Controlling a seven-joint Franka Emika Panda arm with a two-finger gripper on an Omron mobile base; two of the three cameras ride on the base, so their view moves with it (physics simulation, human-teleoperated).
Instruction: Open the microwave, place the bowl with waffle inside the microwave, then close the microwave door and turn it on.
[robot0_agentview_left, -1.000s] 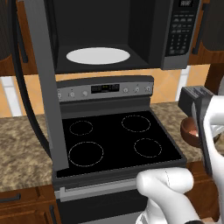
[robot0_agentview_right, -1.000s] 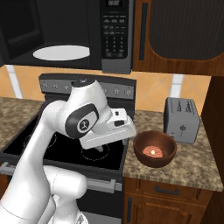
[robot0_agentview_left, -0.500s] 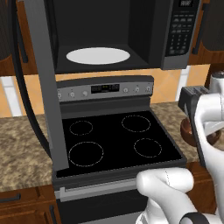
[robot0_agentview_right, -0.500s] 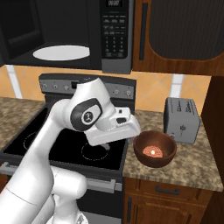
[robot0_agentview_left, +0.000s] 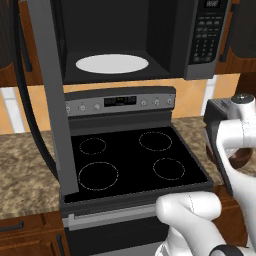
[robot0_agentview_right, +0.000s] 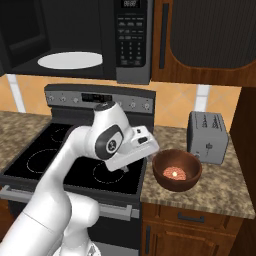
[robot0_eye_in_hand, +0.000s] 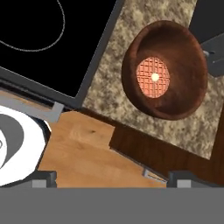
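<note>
The microwave (robot0_agentview_left: 165, 35) hangs over the stove with its door (robot0_agentview_left: 47, 100) swung wide open to the left, edge-on to me. Its white turntable plate (robot0_agentview_left: 112, 63) lies bare inside, and the keypad (robot0_agentview_right: 131, 40) is on the right. The reddish-brown bowl (robot0_agentview_right: 177, 169) stands on the granite counter right of the stove, with the waffle (robot0_agentview_right: 174, 173) flat in its bottom. My gripper (robot0_eye_in_hand: 116, 177) is open, pointing down over the stove's front right corner, just left of the bowl (robot0_eye_in_hand: 168, 70) and above it. Nothing is between its fingers. The waffle (robot0_eye_in_hand: 152, 77) is in plain sight.
The black-topped stove (robot0_agentview_right: 60, 160) lies below the microwave. A grey toaster (robot0_agentview_right: 207, 137) stands right behind the bowl on the counter (robot0_agentview_right: 225, 185). Wooden cabinets (robot0_agentview_right: 210, 35) hang to the right of the microwave. The open door juts out over the stove's left side.
The arm has swung a little to the right, bringing the hand nearer to the bowl. The bowl, waffle and microwave door have not moved.
</note>
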